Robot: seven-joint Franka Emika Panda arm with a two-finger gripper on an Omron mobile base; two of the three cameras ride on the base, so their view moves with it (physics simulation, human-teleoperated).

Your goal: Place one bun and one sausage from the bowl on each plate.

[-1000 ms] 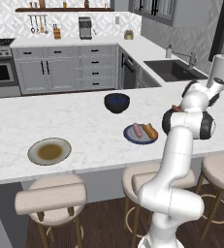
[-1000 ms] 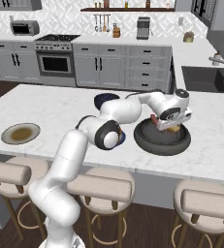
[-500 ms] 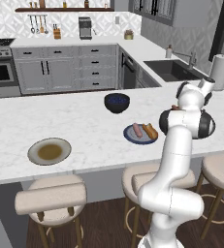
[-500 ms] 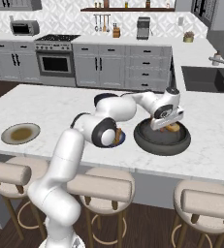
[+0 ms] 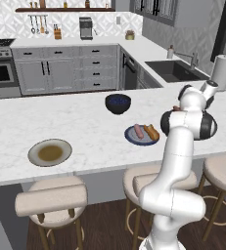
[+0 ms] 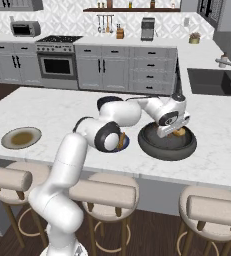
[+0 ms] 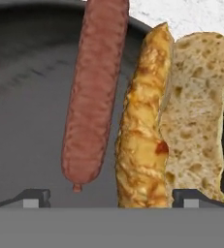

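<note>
- Bowl [image 6: 168,144], wide, shallow and dark grey-brown, sits on the white marble surface [image 5: 85,132] toward the robot's right, with the open tool [image 7: 111,196] low over it, fingertips [image 7: 36,196] spread wide and holding nothing
- Inside the bowl, just beyond the tips, lie a reddish-brown sausage [image 7: 95,92] and a split bun [image 7: 176,121] with golden crust and pale crumb, side by side
- Left of the bowl, a small blue-grey plate [image 5: 142,134] carries a sausage and a bun
- Beige plate [image 5: 49,152] with a brown centre rests well apart, further left
- Dark blue bowl [image 5: 118,103] stands beyond the small plate
</note>
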